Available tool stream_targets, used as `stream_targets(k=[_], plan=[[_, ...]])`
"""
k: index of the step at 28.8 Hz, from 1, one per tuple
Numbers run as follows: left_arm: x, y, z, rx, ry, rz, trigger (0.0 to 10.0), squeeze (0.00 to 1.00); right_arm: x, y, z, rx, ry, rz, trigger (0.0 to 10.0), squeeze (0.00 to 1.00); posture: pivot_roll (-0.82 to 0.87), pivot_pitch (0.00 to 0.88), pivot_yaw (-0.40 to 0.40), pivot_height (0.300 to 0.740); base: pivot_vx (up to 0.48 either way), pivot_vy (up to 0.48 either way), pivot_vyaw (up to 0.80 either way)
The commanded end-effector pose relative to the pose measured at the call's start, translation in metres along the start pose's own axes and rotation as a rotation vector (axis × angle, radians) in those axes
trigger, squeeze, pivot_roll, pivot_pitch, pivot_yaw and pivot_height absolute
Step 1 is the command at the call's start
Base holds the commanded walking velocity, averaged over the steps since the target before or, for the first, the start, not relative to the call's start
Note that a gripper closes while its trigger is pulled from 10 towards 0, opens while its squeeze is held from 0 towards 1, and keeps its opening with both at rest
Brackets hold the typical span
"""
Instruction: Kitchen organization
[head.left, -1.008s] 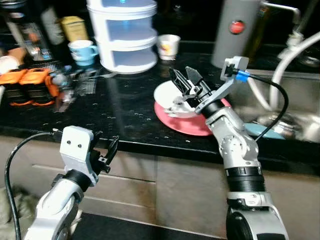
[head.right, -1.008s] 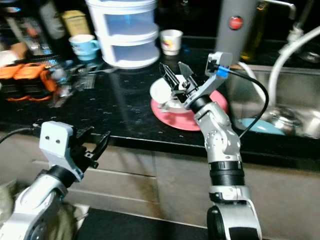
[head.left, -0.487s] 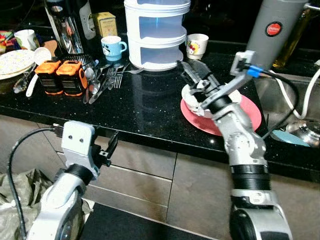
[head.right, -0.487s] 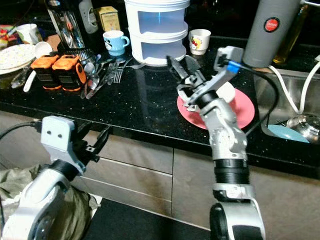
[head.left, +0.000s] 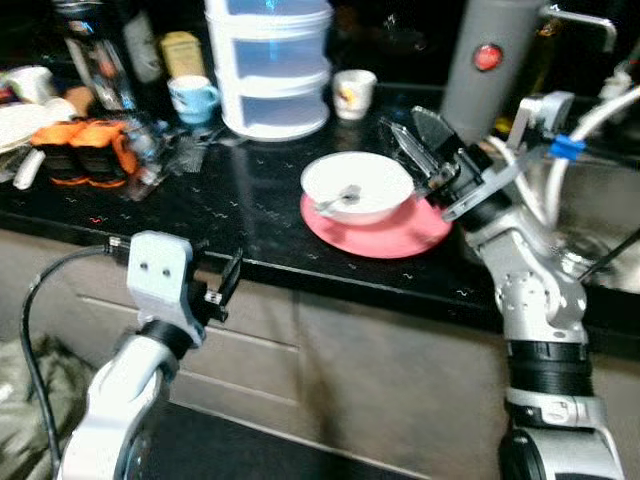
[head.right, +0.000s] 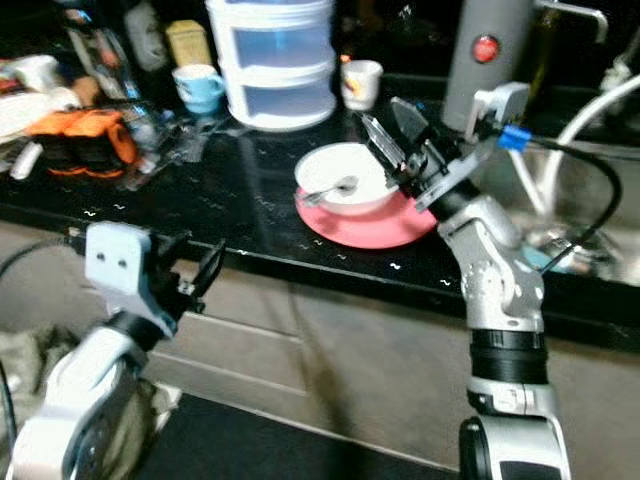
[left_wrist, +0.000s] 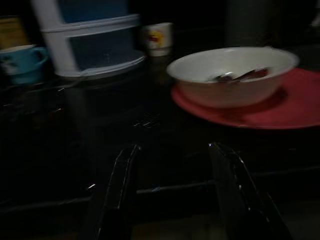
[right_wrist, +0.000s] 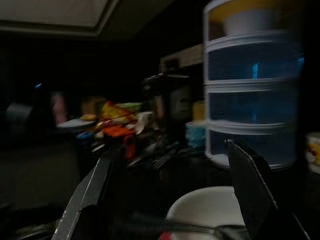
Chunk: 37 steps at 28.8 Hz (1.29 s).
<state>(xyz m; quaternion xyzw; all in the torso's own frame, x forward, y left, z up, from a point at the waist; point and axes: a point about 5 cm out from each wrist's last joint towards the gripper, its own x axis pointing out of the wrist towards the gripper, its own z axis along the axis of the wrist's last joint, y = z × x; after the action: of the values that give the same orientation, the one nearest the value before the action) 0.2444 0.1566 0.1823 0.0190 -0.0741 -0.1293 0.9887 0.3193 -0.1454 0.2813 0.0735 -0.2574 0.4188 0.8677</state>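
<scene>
The far left of the black speckled stone tabletop (head.left: 250, 200) is smeared by blur: two orange blocks (head.left: 85, 165) and a heap of metal cutlery (head.left: 185, 150) beside them can be made out, but little finer. A pale plate (head.left: 15, 120) is cut off by the left edge. Both wrist views are very dark.

A shallow white ceramic bowl (head.left: 357, 187) sits on a round pink plate (head.left: 385, 228) near the tabletop's front edge, with a metal spoon (head.left: 337, 198) lying inside the bowl. The right tool (head.left: 425, 150) hangs just beside the bowl's right rim, above the plate, its two black fingers (right_wrist: 85, 195) spread apart with nothing between them; whether it touches the rim cannot be told. The left tool (head.left: 222, 290) is held low, in front of the grey cabinet fronts (head.left: 330, 350) below the tabletop edge, its fingers (left_wrist: 120, 185) likewise apart and holding nothing.

Further back stand a white multi-tier plastic drawer unit (head.left: 270, 65), a light blue mug (head.left: 193, 97) to its left, a small white cup with a printed picture (head.left: 353, 92) to its right, and a tall grey cylinder with a red round badge (head.left: 487, 60). At the right lies a steel sink (head.right: 590, 230), crossed by a white hose (head.left: 610, 105) and partly hidden by the right arm.
</scene>
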Motion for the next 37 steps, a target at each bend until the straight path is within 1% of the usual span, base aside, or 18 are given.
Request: stream_targets(k=[1,5,8,11,12,15,16,18,19,20,21,27,28,29,30,33,34,37], plan=[[0.000,0.003,-0.004,-0.003,0.014,0.012,10.0,0.00,0.004,0.007,0.001,0.002,0.006,0.054,10.0,0.00,0.13,0.000,0.021,0.740,0.000,0.000,0.00],[0.001,0.001,-0.004,-0.004,0.011,0.005,10.0,0.00,0.005,0.030,-0.001,-0.044,0.115,0.254,10.0,0.00,0.13,0.000,0.022,0.740,0.000,0.000,0.00],[0.002,0.000,-0.004,-0.004,0.010,0.003,10.0,0.00,0.006,0.035,-0.004,-0.058,0.136,0.274,10.0,0.00,0.13,0.000,0.022,0.740,0.000,0.000,0.00],[0.002,-0.001,-0.004,-0.006,0.008,0.000,10.0,0.00,0.014,0.039,-0.012,-0.121,0.164,0.233,10.0,0.00,0.12,0.000,0.022,0.740,0.000,0.000,0.00],[0.002,-0.001,-0.004,-0.006,0.007,-0.001,10.0,0.00,0.020,0.040,-0.017,-0.165,0.163,0.186,10.0,0.00,0.12,0.000,0.022,0.740,0.000,0.000,0.00],[0.002,-0.001,-0.005,-0.006,0.009,-0.002,10.0,0.00,0.029,0.039,-0.020,-0.206,0.147,0.101,10.0,0.00,0.12,0.000,0.018,0.740,0.000,0.000,0.00],[0.002,-0.001,-0.006,-0.004,0.012,-0.002,10.0,0.00,0.031,0.039,-0.021,-0.208,0.143,0.091,10.0,0.12,0.12,0.000,0.017,0.740,0.000,0.000,0.00],[0.001,-0.001,-0.007,-0.002,0.014,-0.002,10.0,0.00,0.032,0.040,-0.021,-0.208,0.142,0.087,10.0,0.12,0.12,0.000,0.017,0.740,0.000,0.000,0.00],[0.000,-0.002,-0.009,-0.001,0.022,-0.002,10.0,0.00,0.036,0.044,-0.023,-0.219,0.144,0.091,10.0,0.87,0.12,0.000,0.015,0.740,0.000,0.000,0.00],[0.000,-0.002,-0.009,-0.001,0.022,-0.002,10.0,0.00,0.036,0.044,-0.023,-0.219,0.144,0.091,10.0,0.87,0.12,0.000,0.015,0.740,0.000,0.000,0.00],[0.000,-0.003,-0.010,-0.001,0.025,-0.002,10.0,0.00,0.038,0.047,-0.025,-0.224,0.147,0.100,10.0,1.00,0.12,0.000,0.013,0.740,0.000,0.000,0.00],[-0.002,-0.003,-0.013,0.004,0.034,0.005,10.0,0.00,0.044,0.058,-0.030,-0.257,0.148,0.143,10.0,1.00,0.13,0.000,0.003,0.740,0.000,0.000,0.00],[-0.002,-0.003,-0.013,0.005,0.034,0.007,10.0,0.00,0.045,0.060,-0.031,-0.261,0.142,0.155,10.0,0.85,0.13,0.000,0.001,0.740,0.000,0.000,0.00],[-0.002,-0.003,-0.013,0.005,0.034,0.007,10.0,0.00,0.045,0.060,-0.031,-0.261,0.142,0.155,10.0,0.85,0.13,0.000,0.001,0.740,0.000,0.000,0.00],[-0.002,-0.002,-0.013,0.006,0.034,0.009,10.0,0.00,0.045,0.061,-0.033,-0.270,0.144,0.167,10.0,0.00,0.13,0.000,-0.003,0.740,0.000,0.000,0.00],[-0.003,-0.002,-0.013,0.008,0.033,0.011,10.0,0.00,0.046,0.063,-0.036,-0.294,0.156,0.182,10.0,0.00,0.13,0.000,-0.004,0.740,0.000,0.000,0.00],[-0.003,-0.002,-0.013,0.009,0.032,0.012,10.0,0.00,0.047,0.064,-0.041,-0.345,0.184,0.195,10.0,0.00,0.13,0.000,-0.005,0.740,0.000,0.000,0.00],[-0.003,-0.003,-0.014,0.010,0.031,0.009,10.0,0.00,0.050,0.066,-0.050,-0.426,0.224,0.205,10.0,0.00,0.13,0.000,-0.005,0.740,0.000,0.000,0.00]])
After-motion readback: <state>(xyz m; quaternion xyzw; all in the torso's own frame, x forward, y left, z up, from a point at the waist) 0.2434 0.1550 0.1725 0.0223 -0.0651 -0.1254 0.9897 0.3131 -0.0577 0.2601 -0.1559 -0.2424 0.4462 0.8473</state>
